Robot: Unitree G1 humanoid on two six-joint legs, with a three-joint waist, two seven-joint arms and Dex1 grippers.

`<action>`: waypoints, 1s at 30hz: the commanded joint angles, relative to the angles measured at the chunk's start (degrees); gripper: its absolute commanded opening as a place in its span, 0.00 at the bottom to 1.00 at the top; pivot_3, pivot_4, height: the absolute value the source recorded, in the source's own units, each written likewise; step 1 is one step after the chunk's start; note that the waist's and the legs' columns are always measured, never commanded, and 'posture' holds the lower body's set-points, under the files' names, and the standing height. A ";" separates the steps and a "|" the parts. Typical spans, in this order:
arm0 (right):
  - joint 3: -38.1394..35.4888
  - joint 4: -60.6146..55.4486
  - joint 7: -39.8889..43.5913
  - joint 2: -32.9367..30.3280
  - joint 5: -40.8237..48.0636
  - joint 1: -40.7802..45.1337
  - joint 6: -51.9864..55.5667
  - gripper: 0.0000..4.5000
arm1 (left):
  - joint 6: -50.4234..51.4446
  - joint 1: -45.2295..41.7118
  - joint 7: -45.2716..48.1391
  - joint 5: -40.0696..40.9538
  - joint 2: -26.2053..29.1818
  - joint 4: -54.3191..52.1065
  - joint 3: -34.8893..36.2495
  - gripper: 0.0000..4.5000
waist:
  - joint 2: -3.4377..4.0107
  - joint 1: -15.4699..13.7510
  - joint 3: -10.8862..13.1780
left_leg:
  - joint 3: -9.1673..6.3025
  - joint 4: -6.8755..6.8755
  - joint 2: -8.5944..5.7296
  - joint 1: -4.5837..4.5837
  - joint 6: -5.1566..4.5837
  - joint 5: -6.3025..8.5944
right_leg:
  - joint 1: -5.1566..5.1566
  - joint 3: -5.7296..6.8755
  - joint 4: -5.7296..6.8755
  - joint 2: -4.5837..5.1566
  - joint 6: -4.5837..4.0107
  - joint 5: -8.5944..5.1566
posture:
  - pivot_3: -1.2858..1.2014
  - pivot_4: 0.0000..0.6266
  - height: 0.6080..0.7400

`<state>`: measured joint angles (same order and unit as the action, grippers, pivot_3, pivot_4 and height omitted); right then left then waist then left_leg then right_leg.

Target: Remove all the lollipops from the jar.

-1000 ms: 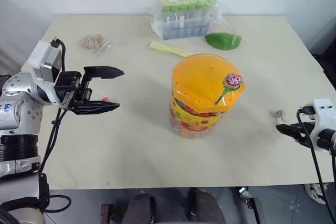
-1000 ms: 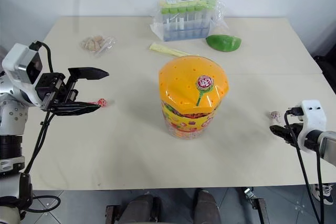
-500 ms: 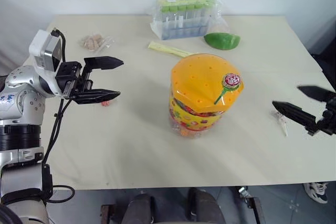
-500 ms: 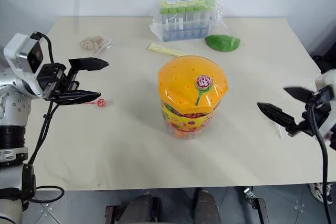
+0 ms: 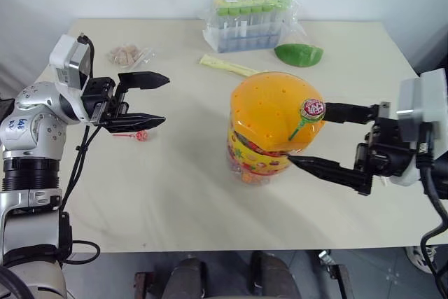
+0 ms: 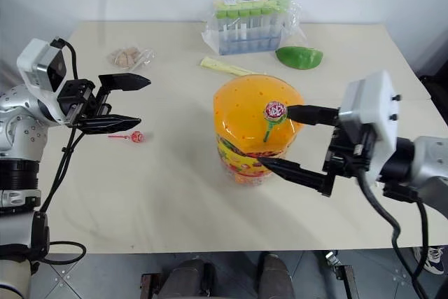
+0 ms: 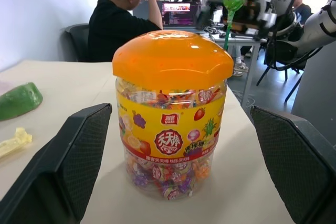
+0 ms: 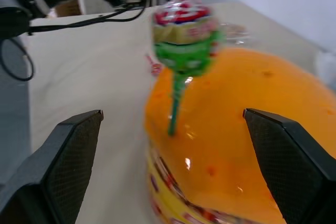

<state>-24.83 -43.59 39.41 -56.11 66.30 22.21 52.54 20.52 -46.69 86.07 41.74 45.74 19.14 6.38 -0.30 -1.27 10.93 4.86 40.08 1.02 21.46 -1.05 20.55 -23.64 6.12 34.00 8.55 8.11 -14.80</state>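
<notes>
From here my worry is the green-stick lollipop (image 6: 271,112); it stands upright in a hole near the right edge of the orange lid (image 5: 269,106) of the jar (image 5: 269,127), and my right gripper (image 6: 285,139) has its fingers spread as wide as I have seen them, holding nothing, one finger level with the candy head and the other at about lid height in front of the jar, clear of it. If I close from this pose I judge the fingers would close toward the lollipop, not the jar wall, but could shove or tip the tub; if I catch the wrapped head instead of the stick, the candy may slip free or the stick may bend in its hole; a sideways pull might drag the whole jar across the table (image 5: 175,194), since nothing steadies it.

The right arm reaches in from the right, roughly level, pointing toward the jar; the right wrist view looks straight at the lollipop between its fingers. My left gripper (image 5: 143,100) hovers well apart from the jar on the left, also fully spread and empty, aimed level at the tub; one red-stick lollipop (image 5: 137,134) already lies on the table just under it.
</notes>
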 commanded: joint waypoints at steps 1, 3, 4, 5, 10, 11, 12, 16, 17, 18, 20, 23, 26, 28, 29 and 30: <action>3.45 1.40 0.75 0.09 -1.97 2.93 -3.49 1.00 | -0.15 -0.27 6.41 0.83 1.19 -1.40 1.38 1.00 | 0.00 0.00 0.00 | 0.00 0.00 0.00 0.00 0.00 0.00 | 0.00 0.00 0.00 0.00 0.00 0.00 | 0.52 0.24 1.00; 5.07 2.15 1.19 0.55 -2.76 4.01 -4.96 0.91 | -0.02 0.20 6.40 1.02 1.37 -1.93 1.74 1.00 | 0.00 0.00 0.00 | -0.01 0.00 0.00 0.00 0.00 0.00 | 0.00 0.01 0.00 0.00 0.00 0.00 | 0.52 0.24 1.00; 5.52 2.45 1.26 0.78 -2.93 4.35 -5.55 0.87 | 0.03 0.43 6.37 1.09 1.45 -2.15 1.88 1.00 | 0.00 0.00 0.00 | 0.00 0.00 0.00 0.00 0.00 0.00 | 0.00 0.01 0.00 0.00 0.00 0.00 | 0.52 0.24 1.00; 5.79 2.70 1.30 0.91 -3.15 4.55 -6.01 0.80 | 0.09 0.62 6.34 1.17 1.49 -2.35 2.01 1.00 | 0.00 -0.02 0.00 | 0.00 0.00 0.00 0.00 0.00 0.00 | -0.01 0.01 0.00 0.00 0.00 0.00 | 0.52 0.24 1.00; 6.36 3.65 1.49 0.45 -3.16 5.89 -7.43 0.42 | 0.26 1.16 6.30 1.52 1.64 -2.89 2.51 1.00 | 0.00 -0.03 0.00 | 0.00 0.00 0.01 0.00 0.00 0.00 | -0.01 0.01 0.00 0.00 0.00 0.00 | 0.52 0.24 1.00; 6.30 3.88 1.56 0.35 -3.14 6.21 -7.61 0.35 | 0.28 1.15 6.30 1.56 1.58 -2.91 2.50 1.00 | 0.00 -0.03 0.00 | 0.00 0.00 0.01 0.00 0.00 0.00 | -0.01 0.01 0.00 -0.01 0.00 0.00 | 0.52 0.24 1.00; 6.23 4.20 1.53 0.21 -3.01 6.78 -7.75 0.27 | 0.31 1.21 6.36 2.00 1.62 -2.99 2.44 1.00 | 0.00 0.00 0.00 | 0.00 0.00 0.01 0.00 0.00 0.00 | -0.01 0.01 -0.01 0.00 0.00 0.00 | 0.52 0.24 1.00; 5.44 5.73 1.20 -0.07 -2.28 9.07 -8.03 0.01 | 0.23 1.37 6.43 3.19 1.87 -3.32 2.25 1.00 | 0.00 0.01 0.00 | 0.01 0.00 0.01 0.00 0.00 0.00 | -0.01 0.01 0.00 0.00 0.00 0.00 | 0.52 0.24 1.00; 4.91 6.57 0.59 0.14 -1.62 10.07 -8.00 0.01 | -0.03 1.34 6.43 3.63 1.92 -3.40 2.28 1.00 | 0.00 0.03 0.00 | 0.01 0.00 0.01 0.00 0.00 0.00 | -0.01 0.01 0.00 0.00 0.00 0.00 | 0.52 0.24 1.00; 4.42 7.38 0.24 0.23 -1.19 10.85 -7.97 0.01 | -0.12 1.25 6.43 4.32 1.87 -3.52 2.43 1.00 | 0.00 0.04 0.00 | 0.01 0.01 0.01 0.00 0.00 0.00 | -0.01 0.01 0.00 0.00 0.00 0.00 | 0.52 0.24 1.00; 3.99 8.30 0.06 0.14 -0.85 11.60 -7.94 0.01 | -0.33 1.04 6.43 5.14 1.64 -3.54 2.81 1.00 | 0.00 0.02 0.00 | 0.01 0.01 0.02 0.00 0.00 0.00 | -0.01 0.00 0.01 0.00 0.00 0.00 | 0.52 0.24 1.00; 3.37 11.27 -0.27 -0.17 -1.39 14.12 -8.38 0.01 | 0.26 1.03 6.43 5.86 2.05 -4.23 2.78 1.00 | 0.00 0.05 0.00 | 0.01 0.01 0.02 0.01 0.00 0.00 | -0.01 0.01 0.00 0.00 0.00 0.00 | 0.52 0.24 1.00; 2.61 14.94 -0.50 -0.88 -2.86 16.58 -9.10 0.01 | 0.48 1.42 6.43 6.50 2.61 -4.79 2.43 1.00 | 0.00 0.09 0.00 | 0.03 0.00 0.02 0.00 0.00 0.00 | -0.02 0.00 0.00 -0.01 0.00 0.00 | 0.52 0.24 1.00; 2.21 19.15 -0.22 -2.54 -5.47 17.97 -9.21 0.01 | 0.50 1.64 6.43 7.09 3.20 -4.96 2.10 1.00 | 0.00 0.14 0.00 | 0.05 0.00 0.02 0.02 0.00 0.00 | -0.04 0.00 0.00 0.00 0.00 0.00 | 0.52 0.24 1.00; 2.08 21.42 0.14 -3.54 -7.53 17.83 -9.54 0.01 | 0.53 1.74 6.43 7.30 3.44 -5.13 1.90 1.00 | 0.00 0.07 0.00 | 0.06 0.00 0.02 0.02 0.00 0.00 | -0.04 -0.01 -0.01 0.00 0.00 0.00 | 0.52 0.24 1.00; 2.18 23.62 0.33 -4.46 -9.74 17.61 -9.93 0.01 | 0.56 1.81 6.43 7.54 3.59 -5.29 1.74 1.00 | 0.00 0.01 0.00 | 0.07 -0.01 0.02 0.02 0.00 0.01 | -0.04 -0.01 -0.02 0.00 0.00 0.00 | 0.52 0.24 1.00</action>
<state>-20.48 -22.65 39.38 -59.04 59.53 39.43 44.36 21.15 -44.96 86.07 47.74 48.46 15.90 7.86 -0.30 -1.26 10.93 4.92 40.07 1.04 21.48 -1.07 20.56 -23.68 6.11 33.97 8.54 8.11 -14.80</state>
